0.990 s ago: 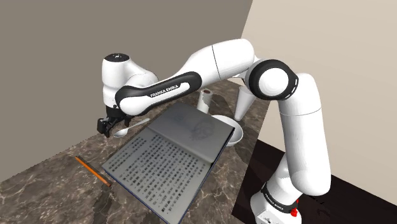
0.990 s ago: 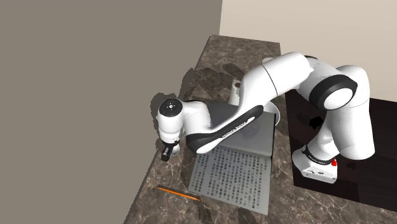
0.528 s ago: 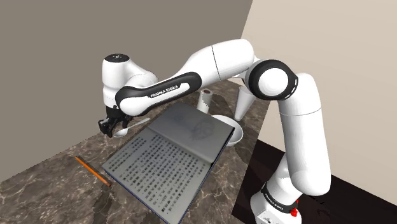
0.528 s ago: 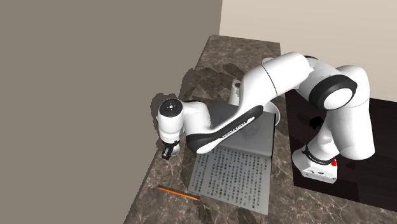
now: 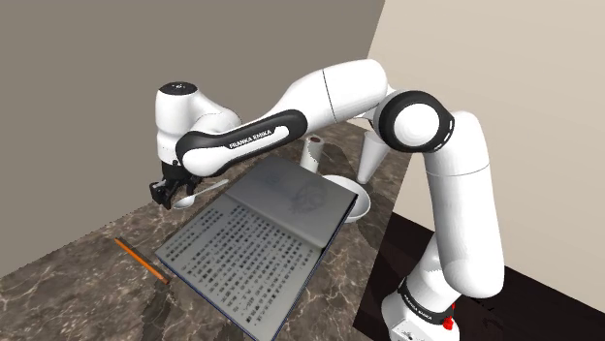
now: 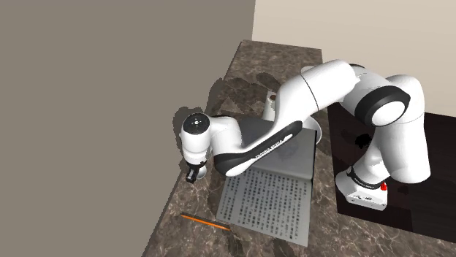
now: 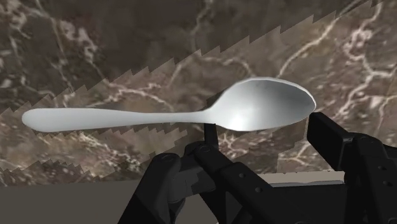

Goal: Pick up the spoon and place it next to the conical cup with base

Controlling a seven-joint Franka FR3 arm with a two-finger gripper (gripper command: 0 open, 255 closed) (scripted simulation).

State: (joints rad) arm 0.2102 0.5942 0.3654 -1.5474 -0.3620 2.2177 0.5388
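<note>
Spoon (image 7: 191, 116) is seen lying flat on the countertop (image 7: 95, 38), scoop facing up. Shape: long slim handle widening into an oval scoop. Finish: smooth, silvery grey, with a glossy highlight in the scoop.

Gripper (image 7: 266, 129) is set low over it, narrowed onto the scoop. One black fingertip (image 7: 211, 133) is pressed at the neck and the other at the scoop's tip. The handle is left free, sticking out to one side of the fingers.

In the shoulder view the gripper (image 5: 170, 194) is seen down at counter level between the grey wall and the book (image 5: 257, 242). The spoon (image 5: 213, 184) handle runs out toward that view's right.

Countertop: dark brown, marble-look, with pale veining.

Book: open and flat, with grey pages. Dense print is seen on the near page and a faint sketch on the far one.

Pencil (image 5: 141, 260): thin, orange, laid on the counter near the book's left corner in the shoulder view.

Conical cup (image 5: 369, 160): plain white, tapered, partly hidden behind the arm's elbow. It stands past the far side of the book, well apart from the spoon. A round white bowl (image 5: 354, 201) sits near it at the book's corner.

In the second exterior view the gripper (image 6: 192, 175) is seen at the counter's wall-side edge.
</note>
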